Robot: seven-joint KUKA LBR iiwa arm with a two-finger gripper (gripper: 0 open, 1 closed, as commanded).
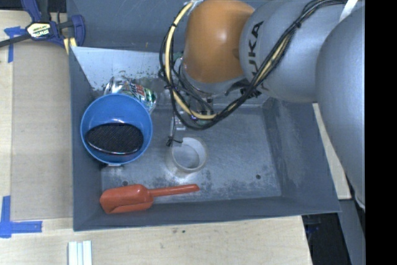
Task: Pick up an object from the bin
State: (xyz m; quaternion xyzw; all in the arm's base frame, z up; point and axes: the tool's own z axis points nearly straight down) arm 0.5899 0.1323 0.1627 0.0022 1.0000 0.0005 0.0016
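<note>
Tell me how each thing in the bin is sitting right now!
Blue bowl: upright, its open side facing up.
Can: crumpled, lying behind the bowl.
Clear cup: upright, open side up, under the gripper.
Red scoop: lying flat, handle pointing right.
Gripper: low over the cup's rim.

The big orange cover (214, 40) hides most of the end effector (176, 132). The blue bowl (116, 110) hides part of a shiny crumpled thing (131, 90) behind it.

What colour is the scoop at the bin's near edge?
The scoop is red-orange all over; best seen in the camera view.
</note>
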